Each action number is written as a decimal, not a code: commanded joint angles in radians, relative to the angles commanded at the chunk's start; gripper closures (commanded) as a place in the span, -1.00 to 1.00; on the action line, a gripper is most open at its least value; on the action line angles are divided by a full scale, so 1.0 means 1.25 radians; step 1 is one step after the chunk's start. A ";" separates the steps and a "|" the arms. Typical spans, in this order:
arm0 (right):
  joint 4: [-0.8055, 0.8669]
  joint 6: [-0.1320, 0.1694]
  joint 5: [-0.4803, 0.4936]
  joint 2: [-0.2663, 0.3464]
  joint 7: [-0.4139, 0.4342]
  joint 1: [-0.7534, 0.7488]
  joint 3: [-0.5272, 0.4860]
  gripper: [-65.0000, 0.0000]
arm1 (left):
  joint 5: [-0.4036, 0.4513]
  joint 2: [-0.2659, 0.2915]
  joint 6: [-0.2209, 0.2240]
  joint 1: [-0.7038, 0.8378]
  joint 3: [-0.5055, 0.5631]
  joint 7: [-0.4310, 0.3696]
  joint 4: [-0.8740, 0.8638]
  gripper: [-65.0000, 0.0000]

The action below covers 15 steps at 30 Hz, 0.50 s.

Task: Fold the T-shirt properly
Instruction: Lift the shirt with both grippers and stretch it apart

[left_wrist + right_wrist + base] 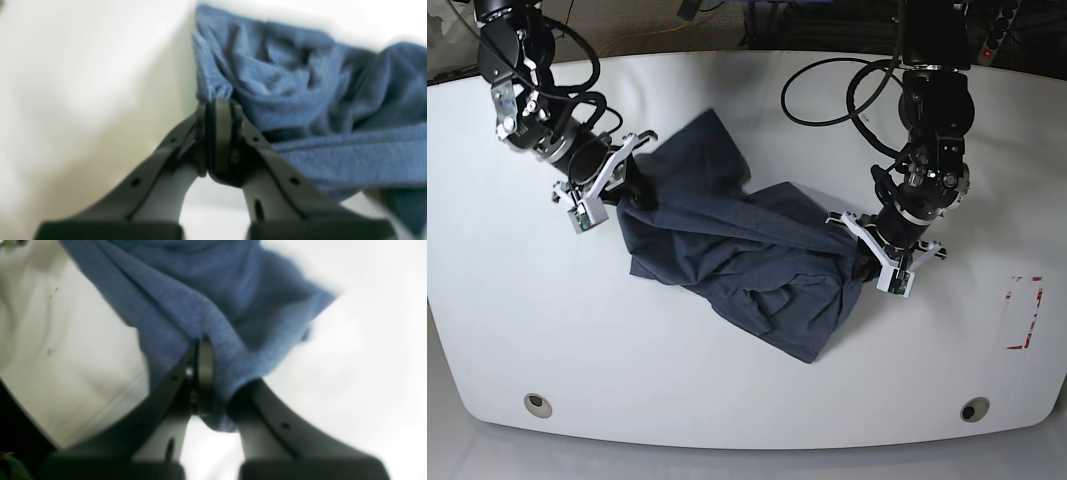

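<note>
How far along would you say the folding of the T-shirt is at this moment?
No fold looks finished: the T-shirt lies bunched and creased. In hand now, the left gripper and right gripper each pinch the cloth, with a band drawn between them. Flattening and folding seem to remain.

The T-shirt [747,255] lies on the bench [677,390] — its left end effector [867,268] and right end effector [634,195] at opposite sides.
</note>
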 joint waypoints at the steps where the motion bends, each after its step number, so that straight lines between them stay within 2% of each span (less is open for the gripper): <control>1: -0.016 0.000 0.023 0.014 -0.001 0.029 0.000 1.00 | -0.001 -0.012 0.000 -0.006 0.000 0.023 0.028 1.00; 9: -0.137 0.007 0.163 0.056 -0.002 0.259 -0.007 1.00 | -0.001 -0.101 -0.001 -0.093 -0.011 0.041 0.113 1.00; 15: -0.231 0.006 0.210 0.087 -0.002 0.457 -0.101 1.00 | -0.005 -0.137 -0.002 -0.230 -0.087 0.146 0.118 1.00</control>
